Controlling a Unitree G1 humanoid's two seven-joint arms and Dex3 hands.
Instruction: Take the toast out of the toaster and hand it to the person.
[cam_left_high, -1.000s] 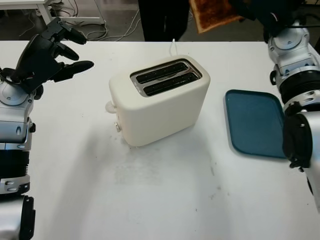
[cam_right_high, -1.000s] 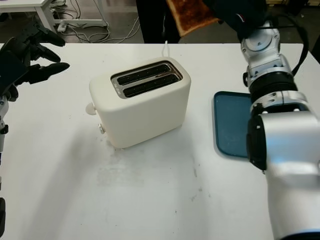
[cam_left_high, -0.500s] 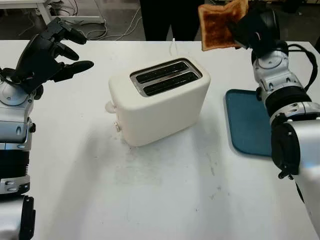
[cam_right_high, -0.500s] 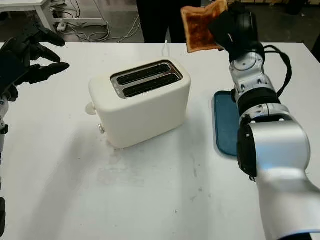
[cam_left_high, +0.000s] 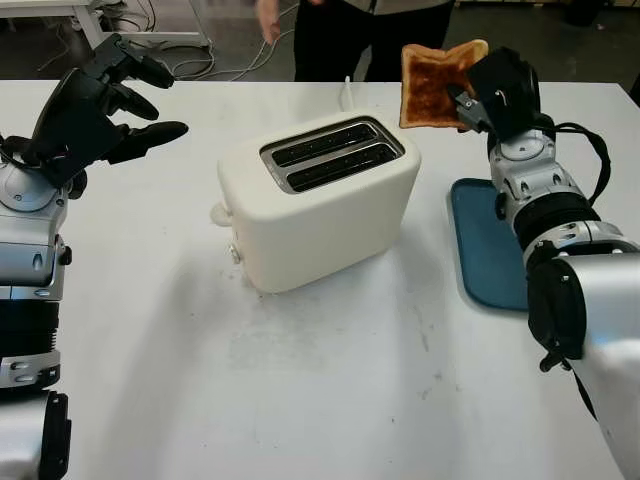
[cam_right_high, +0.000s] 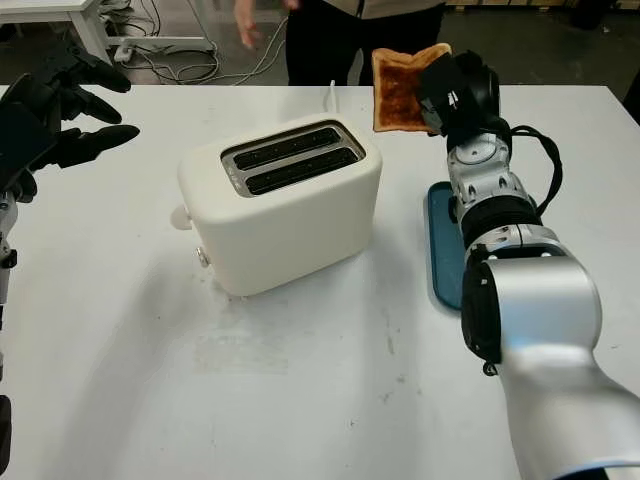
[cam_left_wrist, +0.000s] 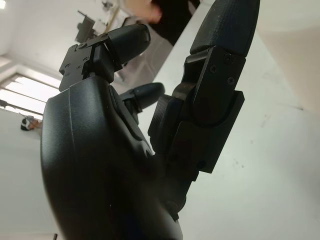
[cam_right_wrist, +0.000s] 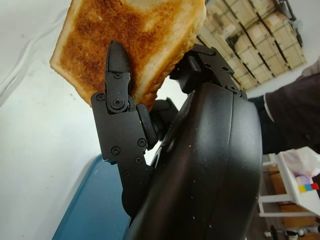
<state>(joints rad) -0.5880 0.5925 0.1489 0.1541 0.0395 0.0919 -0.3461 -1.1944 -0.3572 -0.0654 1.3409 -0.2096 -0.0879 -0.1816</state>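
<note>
Right hand (cam_left_high: 478, 95) pinches the toast (cam_left_high: 434, 83) upright above the table's far edge, right of the empty toaster (cam_left_high: 318, 200) and before the person (cam_left_high: 365, 30). Handover is underway; next it must offer the slice toward the person's hand (cam_left_high: 268, 18). Left hand (cam_left_high: 95, 100) hovers open, far left.

Black screw-studded fingers (cam_right_wrist: 117, 95), silver forearms, seemingly a black cable.

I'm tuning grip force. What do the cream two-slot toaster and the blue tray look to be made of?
Cream two-slot toaster: likely matte plastic, going by its smooth rounded shell; the slot surround looks like shiny metal. Blue tray: probably moulded plastic, one even colour with a raised rim, though coated metal is possible.
</note>
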